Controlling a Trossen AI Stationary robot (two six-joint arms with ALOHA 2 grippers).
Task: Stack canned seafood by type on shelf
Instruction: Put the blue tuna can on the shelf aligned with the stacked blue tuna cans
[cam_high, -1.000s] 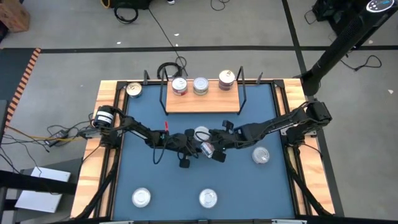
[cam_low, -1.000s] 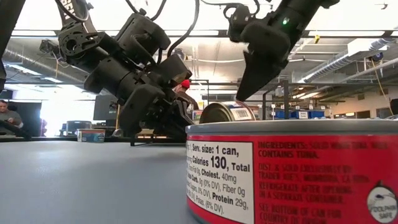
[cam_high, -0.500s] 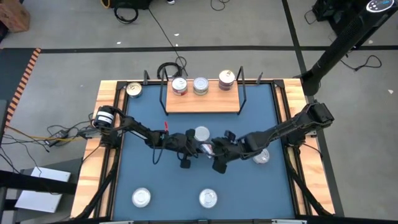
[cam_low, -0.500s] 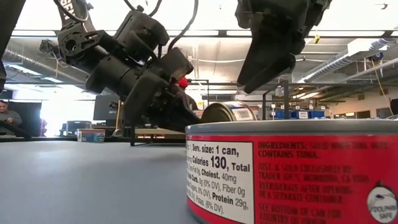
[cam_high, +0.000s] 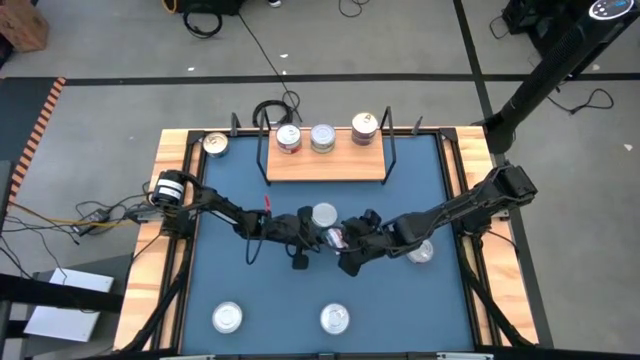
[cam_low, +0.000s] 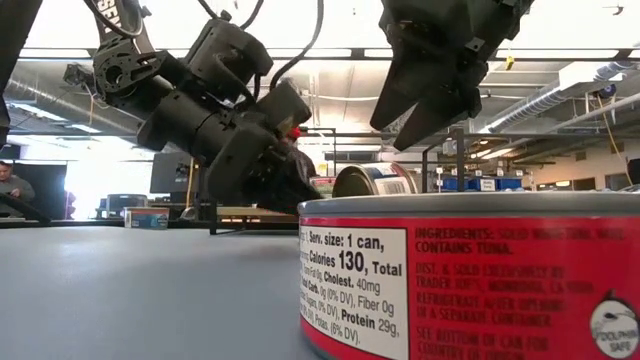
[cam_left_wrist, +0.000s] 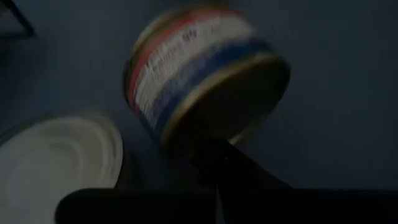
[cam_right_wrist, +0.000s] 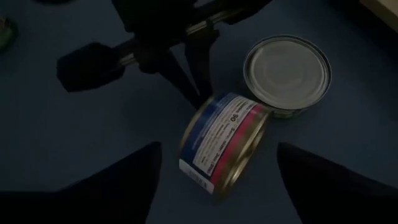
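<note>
Three cans (cam_high: 322, 137) sat along the shelf (cam_high: 325, 165) by the table's far edge. Approx. six were left, incl. a tipped can (cam_right_wrist: 222, 143) mid-table. Right gripper (cam_right_wrist: 217, 171) spread wide, empty, over it; left gripper (cam_high: 312, 237) pinched shut, tips touching it.

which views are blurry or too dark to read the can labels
Left wrist view: dim, and the tilted can is smeared, label unreadable. Right wrist view: dark, but that can stays fairly sharp. Low view: bright backlight, the red can up close is crisp, its print readable.
</note>
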